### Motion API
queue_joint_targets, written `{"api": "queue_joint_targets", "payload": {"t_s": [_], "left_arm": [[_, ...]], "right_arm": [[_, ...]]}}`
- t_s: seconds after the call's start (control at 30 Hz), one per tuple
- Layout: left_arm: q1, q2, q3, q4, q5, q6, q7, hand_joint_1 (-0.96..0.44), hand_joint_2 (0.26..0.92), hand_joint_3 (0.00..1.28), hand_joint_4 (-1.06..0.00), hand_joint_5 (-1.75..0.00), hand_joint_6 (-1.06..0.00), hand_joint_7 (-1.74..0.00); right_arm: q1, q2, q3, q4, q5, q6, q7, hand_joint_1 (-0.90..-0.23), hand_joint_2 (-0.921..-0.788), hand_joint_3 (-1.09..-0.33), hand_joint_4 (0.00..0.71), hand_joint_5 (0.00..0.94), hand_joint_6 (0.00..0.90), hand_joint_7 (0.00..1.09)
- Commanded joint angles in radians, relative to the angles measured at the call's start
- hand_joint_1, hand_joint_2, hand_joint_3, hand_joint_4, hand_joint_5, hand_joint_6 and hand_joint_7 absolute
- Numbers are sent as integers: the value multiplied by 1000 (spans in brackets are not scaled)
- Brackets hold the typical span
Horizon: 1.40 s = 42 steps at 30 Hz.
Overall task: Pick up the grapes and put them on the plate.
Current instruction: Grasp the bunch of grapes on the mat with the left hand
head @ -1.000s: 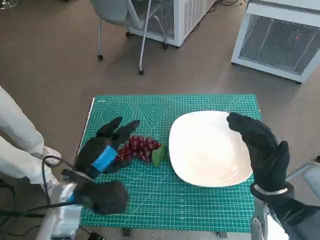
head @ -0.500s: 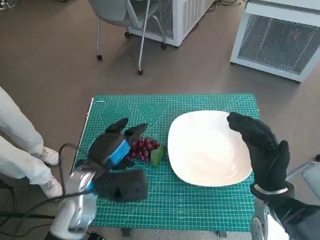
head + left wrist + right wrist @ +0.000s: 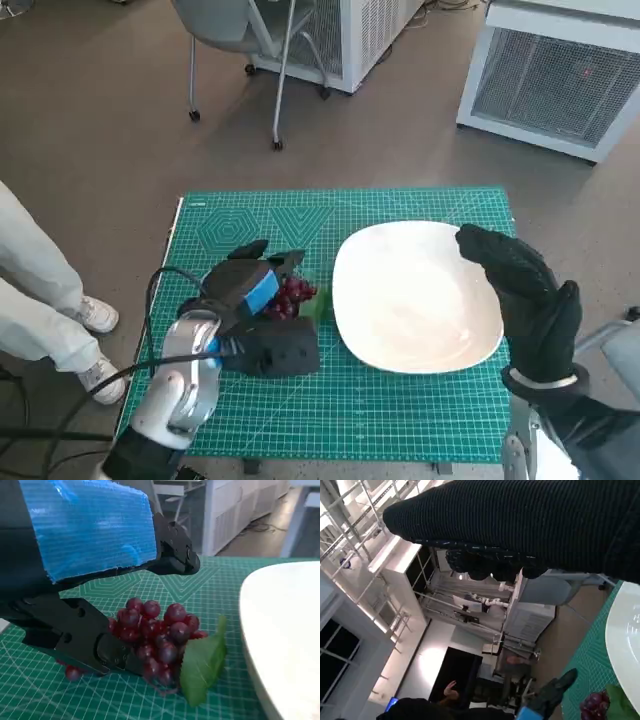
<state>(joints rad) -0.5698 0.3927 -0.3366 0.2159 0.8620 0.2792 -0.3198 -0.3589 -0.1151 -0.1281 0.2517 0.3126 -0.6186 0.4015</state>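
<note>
A bunch of dark red grapes (image 3: 292, 297) with a green leaf (image 3: 316, 310) lies on the green cutting mat (image 3: 400, 420), just left of the white plate (image 3: 420, 300). My left hand (image 3: 245, 285) hangs over the bunch's left part, hiding some of it. In the left wrist view the grapes (image 3: 155, 637) sit between its spread fingers (image 3: 172, 550) and the thumb, which touches the bunch's near side; the fingers stay above it. The plate (image 3: 285, 630) is bare. My right hand (image 3: 525, 300) stands upright at the plate's right rim and holds nothing. The right wrist view shows the grapes (image 3: 595, 705) small and far.
A person's legs and shoes (image 3: 40, 300) stand left of the table. A wheeled chair (image 3: 235, 60) and white cabinets (image 3: 560, 80) are beyond the table's far edge. A black cable (image 3: 160, 300) loops from my left forearm.
My left hand has moved right and forward onto the grapes, covering more of the bunch. The grapes, plate and right hand have stayed put.
</note>
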Motion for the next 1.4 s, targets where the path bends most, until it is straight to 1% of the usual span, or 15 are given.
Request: {"api": "queue_joint_targets", "payload": {"t_s": [0.03, 0.27, 0.47, 0.6, 0.73, 0.9, 1.0, 1.03, 1.07, 1.1, 1.17, 1.2, 1.23, 1.3, 1.4], "left_arm": [[-65, -8, -32, 92, 13, -10, 37, 60, 768, 18, -265, -13, -427, -4], [-137, -29, -65, 232, -2, -8, 55, 68, 788, 24, -280, -9, -429, -3], [-210, -63, -80, 397, -33, 5, 51, 84, 811, 33, -300, -13, -446, -10], [-241, -77, -90, 475, -45, 7, 63, 81, 822, 35, -322, -17, -451, -9], [-265, -87, -109, 541, -49, 4, 74, 88, 838, 41, -323, -11, -446, -5], [-297, -102, -136, 636, -52, -5, 86, 97, 870, 55, -404, -48, -466, -12], [-310, -110, -135, 676, -69, -6, 91, 103, 873, 54, -460, -78, -446, -6], [-312, -113, -133, 685, -75, -6, 93, 105, 871, 51, -466, -111, -436, -4], [-313, -115, -130, 692, -82, -5, 95, 107, 869, 46, -444, -202, -429, -3], [-313, -117, -128, 697, -88, -5, 98, 109, 866, 40, -408, -316, -424, -3], [-313, -119, -125, 704, -100, -6, 103, 111, 861, 29, -289, -644, -420, -2], [-312, -119, -124, 706, -104, -7, 106, 112, 860, 26, -245, -763, -421, -2], [-312, -119, -125, 708, -108, -7, 108, 112, 859, 23, -205, -872, -421, -2], [-309, -117, -122, 709, -119, -14, 113, 115, 859, 20, -153, -1027, -422, -2], [-300, -113, -114, 706, -138, -28, 122, 131, 859, 19, -62, -1374, -424, -2]], "right_arm": [[7, -2, -6, 21, 4, 10, 6, -477, -921, -565, 656, 11, 238, 835], [6, -1, -8, 28, 4, 5, 7, -474, -921, -566, 656, 11, 238, 834], [6, -1, -11, 30, 0, 0, 4, -474, -921, -566, 656, 12, 238, 834], [6, -3, -14, 31, 1, 0, 3, -473, -921, -565, 656, 12, 239, 833], [6, -4, -16, 28, -1, 0, 2, -471, -921, -565, 656, 12, 240, 831], [5, -5, -18, 28, -2, 0, 2, -465, -921, -567, 656, 12, 240, 830], [5, -6, -20, 29, -2, 0, 2, -464, -921, -567, 656, 12, 240, 830], [5, -6, -20, 30, -2, -1, 2, -464, -921, -568, 656, 12, 240, 830], [5, -6, -21, 30, -3, -1, 2, -464, -921, -568, 656, 12, 240, 830], [5, -6, -21, 30, -4, -1, 1, -464, -921, -568, 656, 12, 239, 830], [4, -5, -22, 30, -6, -2, 0, -463, -921, -568, 656, 12, 239, 830], [4, -5, -22, 30, -7, -2, 0, -463, -921, -568, 656, 12, 239, 830], [4, -5, -22, 30, -7, -2, -1, -463, -921, -568, 656, 12, 239, 830], [3, -5, -22, 31, -8, -2, -1, -463, -921, -568, 656, 12, 239, 830], [0, -5, -23, 35, -9, -4, -1, -464, -921, -568, 656, 12, 239, 831]]}}
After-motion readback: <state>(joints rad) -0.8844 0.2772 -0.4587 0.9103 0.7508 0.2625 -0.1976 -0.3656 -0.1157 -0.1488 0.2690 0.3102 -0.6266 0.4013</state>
